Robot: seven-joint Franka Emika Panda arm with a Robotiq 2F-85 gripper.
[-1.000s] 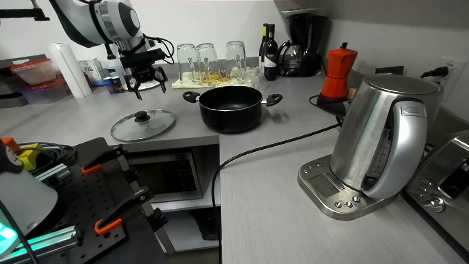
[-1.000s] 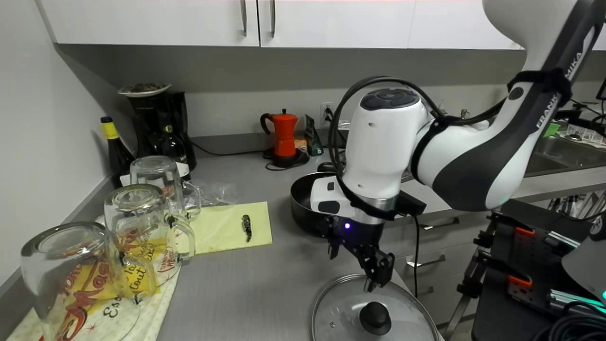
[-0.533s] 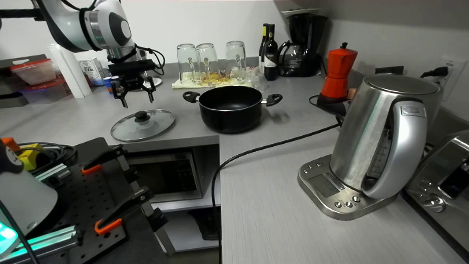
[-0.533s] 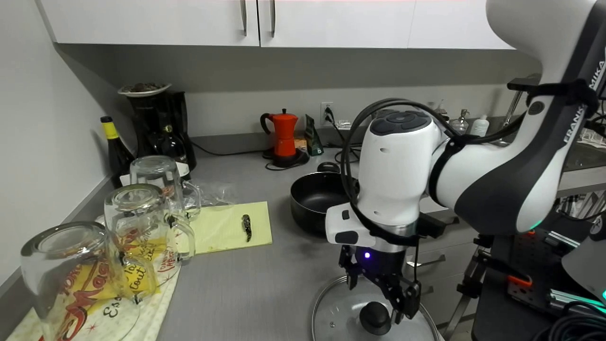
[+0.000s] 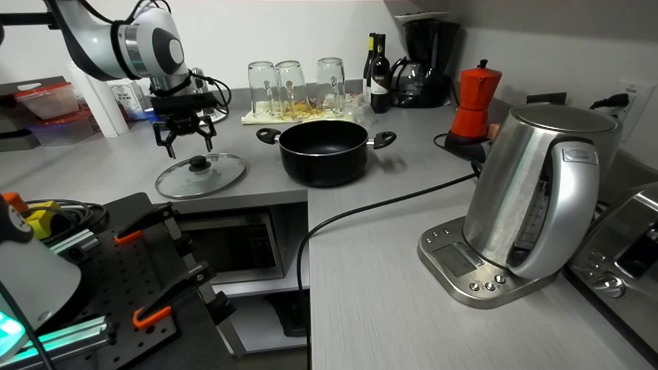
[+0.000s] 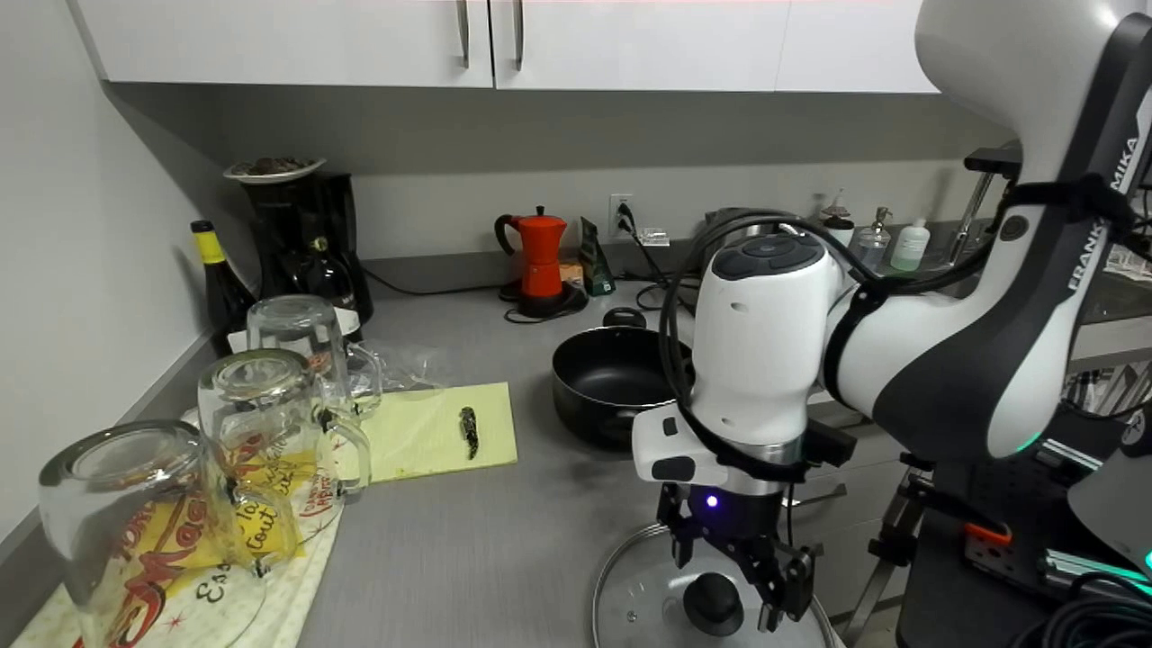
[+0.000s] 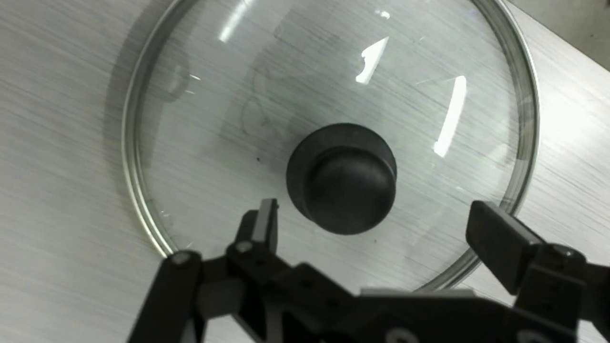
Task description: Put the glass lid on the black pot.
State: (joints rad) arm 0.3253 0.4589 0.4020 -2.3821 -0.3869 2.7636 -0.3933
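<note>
The glass lid [image 5: 201, 178] lies flat on the grey counter, black knob [image 5: 199, 163] up. It also shows in an exterior view [image 6: 643, 607], cut off at the bottom edge, and fills much of the wrist view [image 7: 329, 85]. The black pot [image 5: 324, 162] stands uncovered on the counter beside the lid; in an exterior view the arm partly hides it [image 6: 603, 378]. My gripper [image 5: 190, 151] is open and empty, pointing down above the lid. In the wrist view its fingers [image 7: 374, 209] are spread wide, with the knob [image 7: 350, 190] slightly ahead of the space between them, untouched.
Upturned glass mugs [image 5: 293, 90] stand on a cloth behind the pot. A black cable [image 5: 390, 199] crosses the counter towards a steel kettle [image 5: 540, 190]. A red moka pot [image 5: 473, 103] and wine bottles [image 5: 379, 77] stand farther back. The counter's front edge [image 5: 247, 198] runs close to the lid.
My open gripper has moved down and across to above the lid, slowing in the last half second. The arm now uncovers more of the pot. The lid and pot have not moved.
</note>
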